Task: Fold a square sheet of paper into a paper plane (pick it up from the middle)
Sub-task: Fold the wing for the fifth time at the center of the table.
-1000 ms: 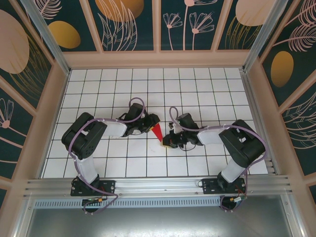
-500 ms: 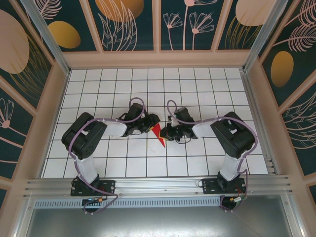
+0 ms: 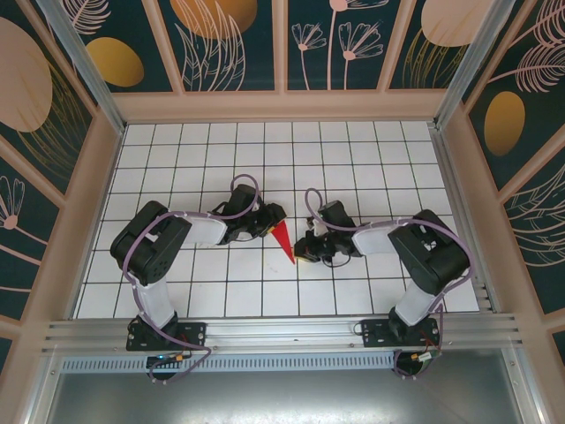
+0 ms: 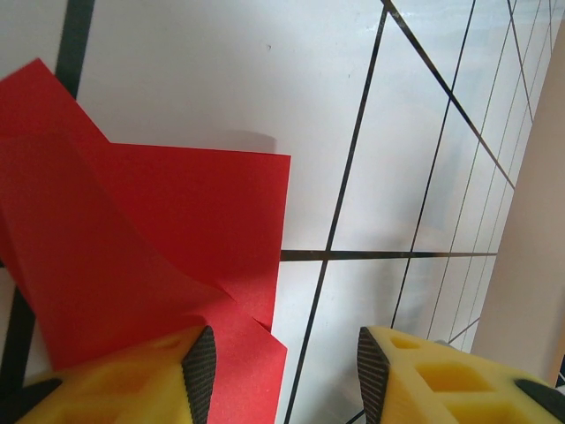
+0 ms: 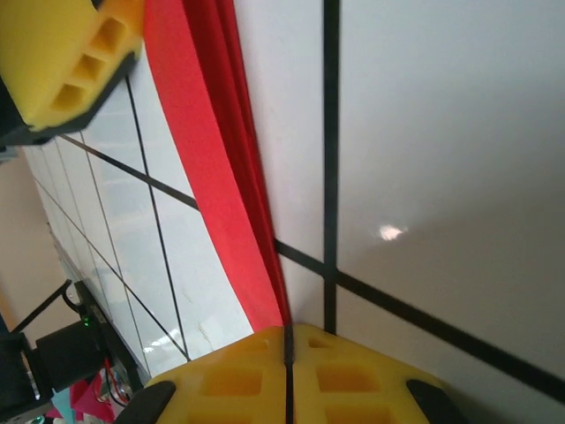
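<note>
1. Top external view: the red paper [image 3: 282,238] lies about the middle of the tabletop [image 3: 371,159], a little toward the near edge. It is folded into a narrow layered wedge. Its long axis runs far to near, with the broad end farther off and the pointed end nearer, leaning slightly toward the right edge.
2. The paper sits between the two grippers. The left gripper [image 3: 267,218] is at the broad far end, on the paper's left side. The right gripper [image 3: 303,250] is by the pointed near end, on its right side. Both are right at the paper, so neither is the nearer one; neither has a hold.
3. Right wrist view: the right gripper's fingers are pressed together and a thin red edge runs to the seam between them, where they press along the paper's edge without pinching it. From there the paper stretches lengthwise away from the fingers, one flap lifted off the tabletop.
4. Left wrist view: the left gripper's fingers stand roughly half apart. One finger [image 4: 199,371] sits over a corner of the layered paper and the other is out over bare white tile. Nothing is clamped between them. I cannot tell whether the finger presses the paper down.
5. Both arms are folded low, elbows out toward the left and right edges. The forearms reach inward and the wrists are close to the tabletop.
6. The coming move likely turns on the long axis: the right arm would run its shut fingers along it to crease the fold while the left gripper steadies the broad end.
</note>
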### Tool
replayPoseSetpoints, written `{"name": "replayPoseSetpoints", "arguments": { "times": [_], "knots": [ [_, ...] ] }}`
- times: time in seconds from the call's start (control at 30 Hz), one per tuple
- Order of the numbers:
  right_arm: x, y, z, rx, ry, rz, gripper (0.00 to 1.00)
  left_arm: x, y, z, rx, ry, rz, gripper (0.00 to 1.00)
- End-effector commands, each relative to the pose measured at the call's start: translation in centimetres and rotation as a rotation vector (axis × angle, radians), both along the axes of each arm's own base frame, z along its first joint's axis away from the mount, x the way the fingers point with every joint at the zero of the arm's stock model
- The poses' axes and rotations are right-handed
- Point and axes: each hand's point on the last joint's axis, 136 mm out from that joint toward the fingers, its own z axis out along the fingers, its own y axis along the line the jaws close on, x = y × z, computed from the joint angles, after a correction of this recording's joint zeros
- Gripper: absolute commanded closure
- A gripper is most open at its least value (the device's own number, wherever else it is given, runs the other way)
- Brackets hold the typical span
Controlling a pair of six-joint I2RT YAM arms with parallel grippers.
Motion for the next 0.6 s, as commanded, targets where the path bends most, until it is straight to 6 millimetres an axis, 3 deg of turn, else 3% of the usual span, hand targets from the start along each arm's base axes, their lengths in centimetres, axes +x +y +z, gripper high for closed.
{"name": "replayPoseSetpoints", "arguments": {
  "times": [0.0, 0.2, 0.33, 0.47, 0.57],
  "knots": [
    [-1.3, -1.3, -0.3, -0.061, 0.007, 0.008, 0.90, -1.3, 1.8, -4.6, 0.122, 0.096, 0.020, 0.51],
    [1.8, 0.1, 4.1, 0.002, -0.125, -0.044, 0.91, -1.5, 1.9, -4.6, 0.124, 0.096, 0.017, 0.50],
    [3.1, 1.9, 5.9, 0.086, -0.145, -0.041, 0.91, -1.6, 2.0, -4.6, 0.123, 0.097, 0.016, 0.51],
    [4.0, 3.9, 5.8, 0.134, -0.120, -0.038, 0.91, -1.5, 1.8, -4.5, 0.120, 0.095, 0.014, 0.50],
    [4.2, 4.8, 4.4, 0.112, -0.085, -0.034, 0.91, -1.4, 1.8, -4.5, 0.118, 0.094, 0.016, 0.50]
  ]
}}
